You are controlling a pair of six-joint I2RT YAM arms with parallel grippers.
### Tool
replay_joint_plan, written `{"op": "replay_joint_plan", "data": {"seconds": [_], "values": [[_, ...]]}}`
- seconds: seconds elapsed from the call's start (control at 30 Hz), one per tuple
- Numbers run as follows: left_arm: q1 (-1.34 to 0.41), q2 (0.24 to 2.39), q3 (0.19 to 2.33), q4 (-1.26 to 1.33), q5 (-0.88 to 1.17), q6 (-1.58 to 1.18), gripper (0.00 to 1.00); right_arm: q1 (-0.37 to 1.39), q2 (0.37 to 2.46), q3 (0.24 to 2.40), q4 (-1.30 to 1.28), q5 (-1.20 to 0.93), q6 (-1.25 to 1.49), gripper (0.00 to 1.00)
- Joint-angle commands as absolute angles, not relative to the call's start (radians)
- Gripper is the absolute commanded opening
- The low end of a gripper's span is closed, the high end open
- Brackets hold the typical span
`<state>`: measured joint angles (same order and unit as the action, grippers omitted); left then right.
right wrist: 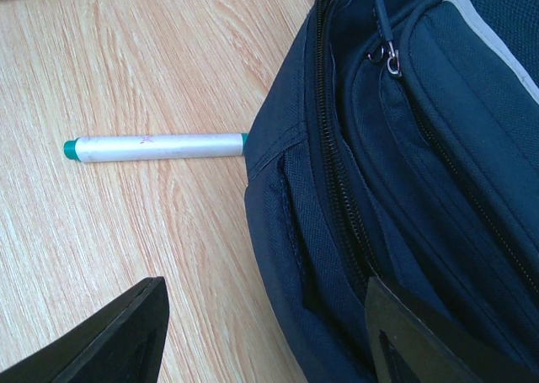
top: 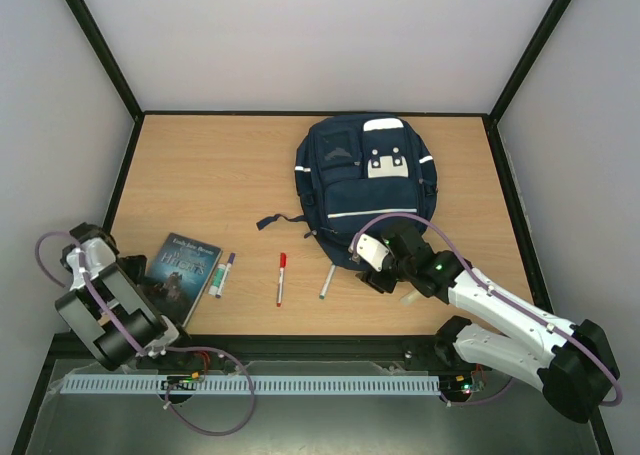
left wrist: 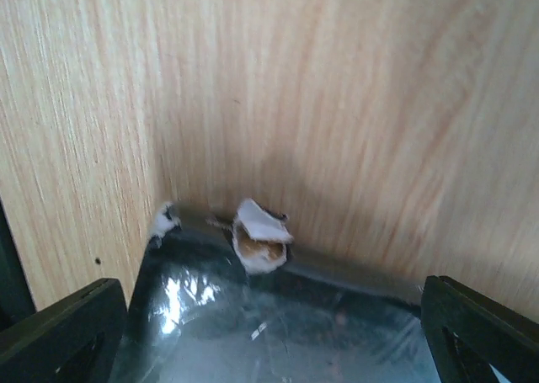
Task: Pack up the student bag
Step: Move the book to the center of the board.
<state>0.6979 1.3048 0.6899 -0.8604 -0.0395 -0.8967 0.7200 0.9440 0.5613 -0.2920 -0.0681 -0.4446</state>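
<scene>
The student bag (top: pixel 365 180) is a large navy backpack lying flat at the back right of the table. My right gripper (top: pixel 378 262) hovers open over the bag's near edge. In the right wrist view one finger hangs over the wood and the other over the fabric beside a closed zip (right wrist: pixel 337 172), with the right gripper (right wrist: pixel 265 320) holding nothing. A green-capped marker (right wrist: pixel 156 146) lies with one end against the student bag (right wrist: pixel 404 147). My left gripper (top: pixel 143 280) is open just above a dark book (top: pixel 185 267), whose torn corner (left wrist: pixel 261 244) shows between its fingers.
A purple-capped marker (top: pixel 222 273), a red-capped pen (top: pixel 281 278) and the green-capped marker (top: pixel 327 282) lie in a row between the book and the bag. A loose strap (top: pixel 285 220) trails left from the bag. Black frame posts and walls border the table.
</scene>
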Motion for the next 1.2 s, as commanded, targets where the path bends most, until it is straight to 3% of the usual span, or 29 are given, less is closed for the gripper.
{"op": "replay_joint_plan", "data": {"seconds": [0.0, 0.3, 0.73, 1.17], "values": [[0.813, 1.322, 0.585, -0.853, -0.001, -0.873, 0.97, 0.718, 0.955, 0.549, -0.309, -0.083, -0.450, 0.64], [0.829, 1.329, 0.494, -0.647, 0.159, -0.823, 0.91, 0.718, 0.982, 0.558, -0.316, -0.103, -0.452, 0.64], [0.644, 1.266, 0.517, -0.573, 0.291, -0.936, 0.91, 0.717, 1.014, 0.565, -0.321, -0.105, -0.450, 0.64], [0.270, 1.263, 0.600, -0.517, 0.284, -1.138, 0.91, 0.717, 1.060, 0.621, -0.316, -0.115, -0.414, 0.63]]}}
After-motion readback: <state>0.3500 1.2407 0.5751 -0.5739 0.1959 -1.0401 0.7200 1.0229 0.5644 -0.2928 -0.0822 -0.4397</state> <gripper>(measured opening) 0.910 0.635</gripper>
